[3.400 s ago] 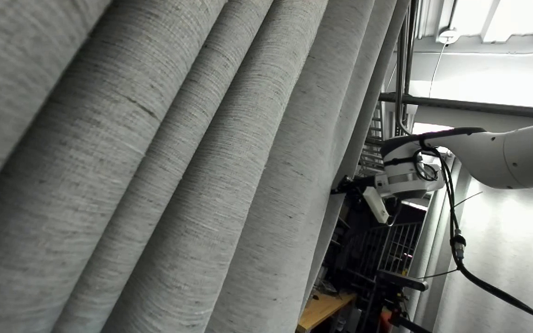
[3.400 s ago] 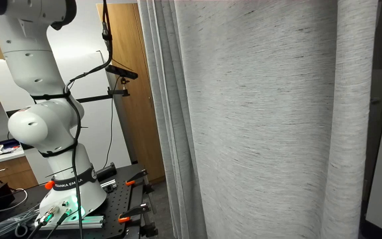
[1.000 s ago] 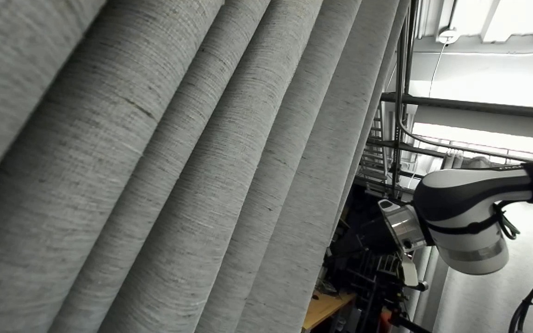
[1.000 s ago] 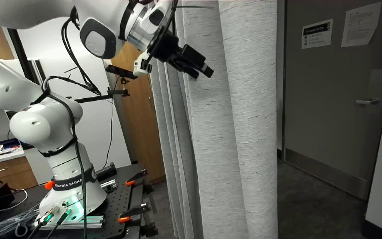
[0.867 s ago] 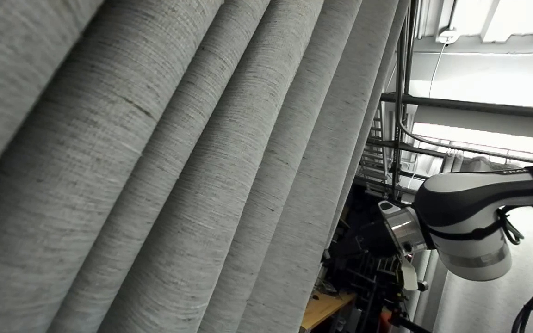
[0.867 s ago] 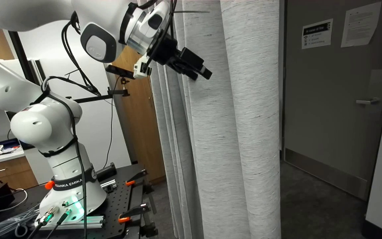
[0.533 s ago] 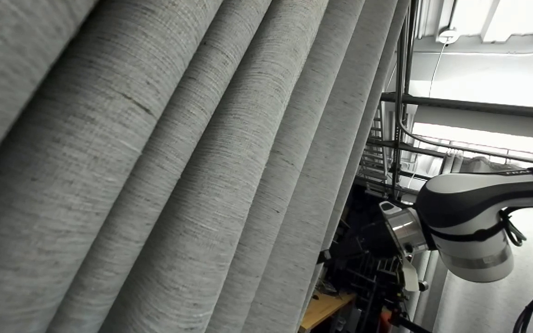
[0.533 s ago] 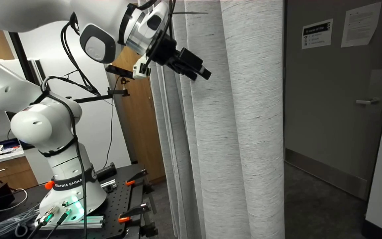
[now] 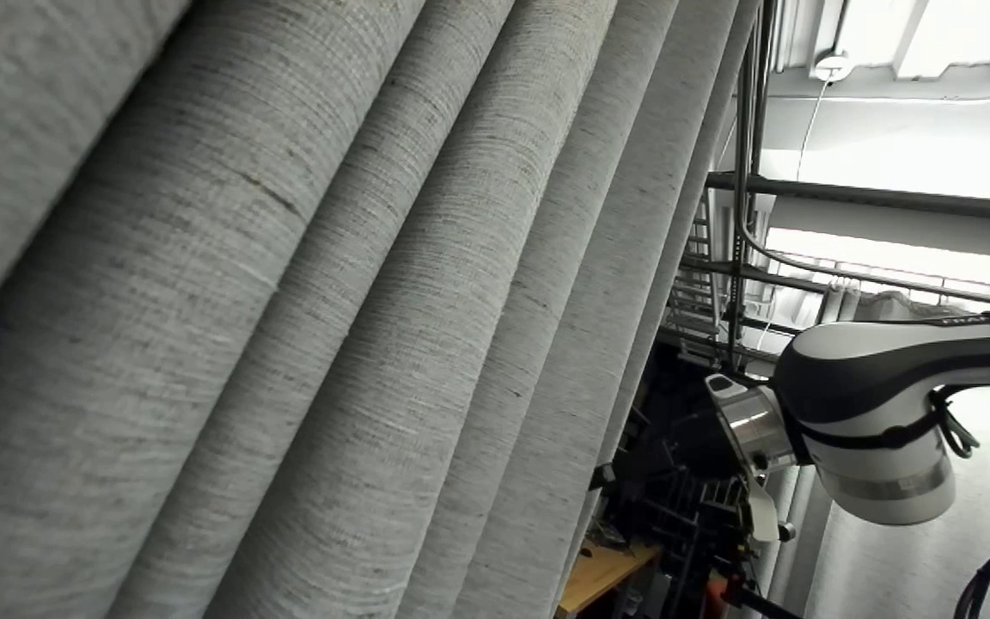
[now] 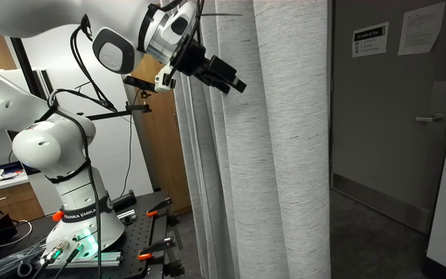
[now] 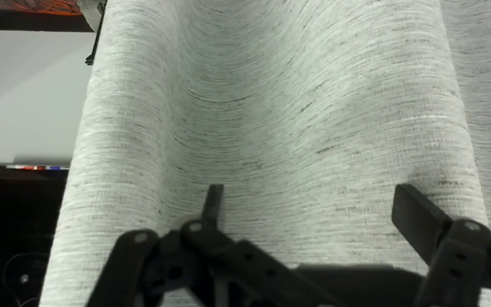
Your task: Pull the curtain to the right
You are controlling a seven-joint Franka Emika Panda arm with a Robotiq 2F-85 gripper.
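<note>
The curtain (image 9: 357, 327) fills most of an exterior view as broad grey diagonal folds. Beyond the arm, it hangs gathered in upright folds, with its free edge beside the door. My gripper (image 10: 232, 88) is right at the curtain's face, angled downward; whether the tips touch cloth I cannot tell. From the wrist, the gripper (image 11: 308, 189) has its fingers wide apart, with no cloth pinched between them. Behind them the curtain (image 11: 249, 136) spreads in a shallow hollow, and one fold edge runs down the left.
A grey door (image 10: 385, 116) with a lever handle stands past the curtain's free edge. A camera on a bracket (image 10: 141, 83) sits behind the wrist, before a wooden cabinet (image 10: 161, 155). Metal rails (image 9: 873, 196) cross above the arm.
Over about three seconds the arm came into view at the curtain, and the curtain's free edge shifted toward the arm, uncovering the door. In the last half second the arm holds still; the cloth sways slightly.
</note>
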